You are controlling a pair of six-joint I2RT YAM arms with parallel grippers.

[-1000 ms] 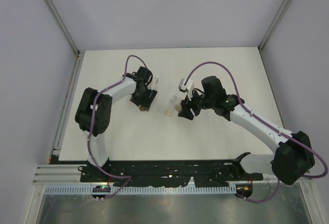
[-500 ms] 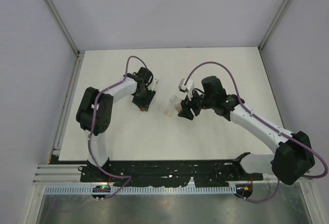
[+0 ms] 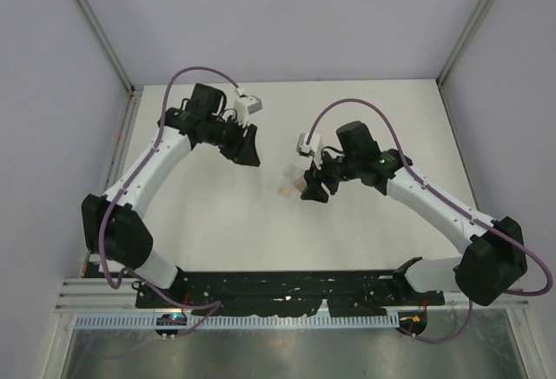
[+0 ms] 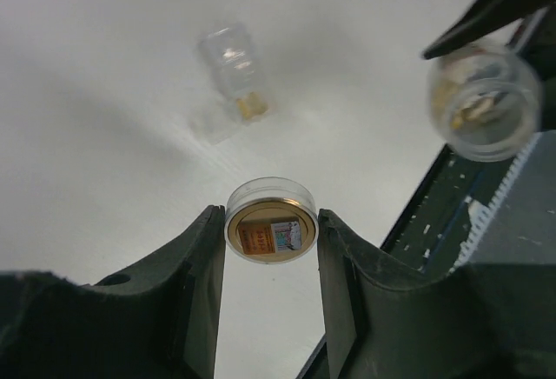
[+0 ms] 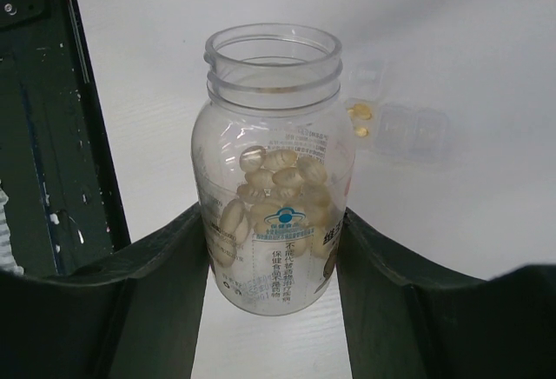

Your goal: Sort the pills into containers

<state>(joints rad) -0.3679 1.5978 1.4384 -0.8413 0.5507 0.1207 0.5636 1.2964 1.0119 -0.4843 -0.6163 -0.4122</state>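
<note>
Right tool (image 5: 274,222) clamped open pill bottle (image 5: 274,153) of pale capsules (image 5: 278,192) beside clear pill organizer (image 5: 400,131), at tabletop (image 3: 373,109) centre; left tool (image 4: 269,222) gripped round lid (image 4: 271,233), left of centre. Risk: overtilting bottle could spill capsules past organizer's compartments.

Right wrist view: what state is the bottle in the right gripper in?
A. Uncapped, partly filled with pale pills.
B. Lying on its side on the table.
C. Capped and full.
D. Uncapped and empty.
A: the bottle held in the right gripper shows a bare threaded mouth with no cap, and pale pills fill roughly its lower half. A round lid sits in the left gripper.
</note>
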